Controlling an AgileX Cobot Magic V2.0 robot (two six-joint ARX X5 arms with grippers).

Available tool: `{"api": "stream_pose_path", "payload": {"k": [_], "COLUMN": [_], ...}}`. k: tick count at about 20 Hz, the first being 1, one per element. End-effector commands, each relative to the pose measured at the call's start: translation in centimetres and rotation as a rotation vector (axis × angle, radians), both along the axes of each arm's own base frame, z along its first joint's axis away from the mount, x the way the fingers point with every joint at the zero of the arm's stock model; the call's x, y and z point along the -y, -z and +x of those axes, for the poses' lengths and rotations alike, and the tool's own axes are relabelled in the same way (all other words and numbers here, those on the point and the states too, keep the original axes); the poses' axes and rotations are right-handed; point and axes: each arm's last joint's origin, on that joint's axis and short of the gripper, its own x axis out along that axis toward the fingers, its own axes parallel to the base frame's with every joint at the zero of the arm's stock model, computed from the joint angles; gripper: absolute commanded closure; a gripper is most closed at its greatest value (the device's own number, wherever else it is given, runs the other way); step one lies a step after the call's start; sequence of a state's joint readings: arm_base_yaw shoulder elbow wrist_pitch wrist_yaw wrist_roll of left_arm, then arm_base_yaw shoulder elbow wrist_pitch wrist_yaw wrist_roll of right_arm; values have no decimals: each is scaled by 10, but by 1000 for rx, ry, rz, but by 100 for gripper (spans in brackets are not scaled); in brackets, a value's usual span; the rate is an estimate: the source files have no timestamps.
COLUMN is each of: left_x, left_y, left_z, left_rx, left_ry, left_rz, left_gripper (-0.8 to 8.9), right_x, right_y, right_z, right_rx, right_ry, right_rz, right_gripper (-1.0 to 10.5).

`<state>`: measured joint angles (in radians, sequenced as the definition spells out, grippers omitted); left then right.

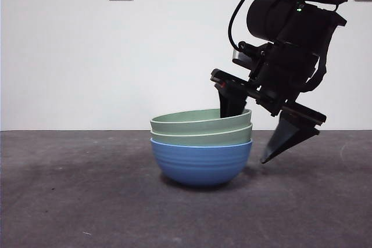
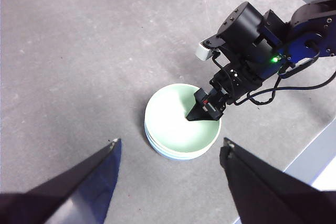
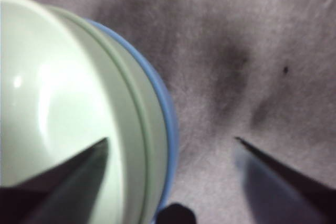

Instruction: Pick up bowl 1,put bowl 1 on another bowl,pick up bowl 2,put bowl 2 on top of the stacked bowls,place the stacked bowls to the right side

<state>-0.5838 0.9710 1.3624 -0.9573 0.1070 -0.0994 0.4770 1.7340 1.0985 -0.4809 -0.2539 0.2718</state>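
One jaw of the right gripper [image 1: 250,135] dips inside the top green bowl [image 1: 200,121], so its tip is hidden behind the rim in the front view. That arm runs off the picture's top edge. The right wrist view is blurred (bowl ribs unreadable), and the stacked bowls [image 3: 89,119] are cut by its edge. The left gripper [image 2: 170,148] shows only jaw tips.

Stacked bowls [image 1: 201,143] mid-table [image 1: 70,201], right gripper [image 1: 256,129] straddling their rim
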Motion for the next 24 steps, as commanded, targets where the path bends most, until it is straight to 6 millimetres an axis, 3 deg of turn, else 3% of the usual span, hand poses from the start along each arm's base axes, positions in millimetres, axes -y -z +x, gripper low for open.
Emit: {"api": "stream_pose_path", "payload": {"k": [1, 5, 11, 15, 19, 24], "left_x": [0, 0, 0, 0, 0, 0], "left_y": [-1, -1, -1, -1, -1, -1], "left_z": [-1, -1, -1, -1, 0, -1], "left_rx": [4, 4, 4, 4, 4, 1], "left_ry": [0, -1, 0, 0, 0, 1], "left_rz": [-8, -8, -8, -8, -8, -6], "left_gripper": [490, 491, 491, 491, 491, 491], "right_x": [-2, -1, -1, 6, 34, 86], "right_y": [2, 2, -2, -25, -48, -49], "right_z": [1, 1, 0, -4, 0, 15], "right_rx": [-5, -2, 8, 76, 150, 160], "right_ry": [0, -7, -7, 4, 84, 222], "right_rz": [11, 9, 14, 44, 64, 31], "right_gripper": [790, 962, 959, 959, 959, 959]}}
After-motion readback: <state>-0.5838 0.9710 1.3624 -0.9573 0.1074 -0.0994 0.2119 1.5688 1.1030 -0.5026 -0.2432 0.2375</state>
